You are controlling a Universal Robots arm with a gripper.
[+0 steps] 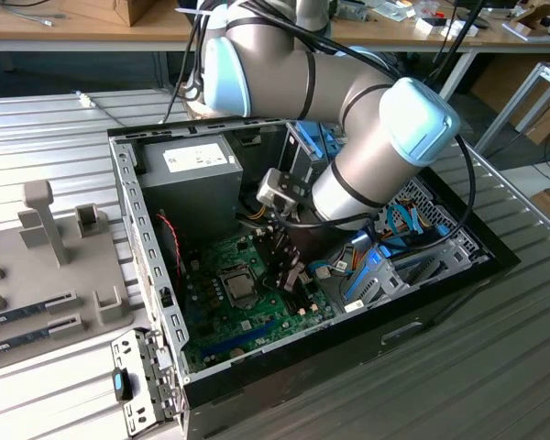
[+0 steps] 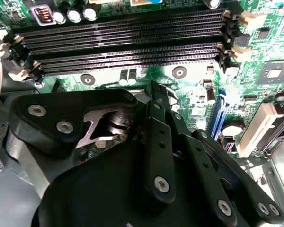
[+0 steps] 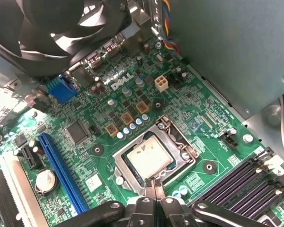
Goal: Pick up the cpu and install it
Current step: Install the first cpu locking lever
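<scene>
**Hand poised over the seated cpu inside the open computer case**

Hand (image 1: 289, 275) in the exterior view hangs inside the open case (image 1: 147, 275), low over the green motherboard (image 1: 257, 312), with the arm (image 1: 367, 156) reaching in from the far side and its wrist bent steeply downward. The socket (image 1: 239, 287) lies just beside the hand, toward the exterior view's left.

In the first wrist view the cpu (image 3: 150, 158) sits flat in the metal-framed socket (image 3: 154, 151), its pale metal top facing up. The fingertips (image 3: 153, 185) are pressed together, pinching nothing, at the socket's frame just beside the chip's edge. A fan (image 3: 61, 28) and the memory slots (image 3: 241, 184) flank the socket, well apart from it.

In the second wrist view the black linkages of the hand (image 2: 156, 156) cover the foreground; memory slots (image 2: 128, 40) run across beyond them.

Judged by its look, the chip is light, stiff, smooth and fragile on its contact side; it is best held by opposite edges, kept level.
</scene>
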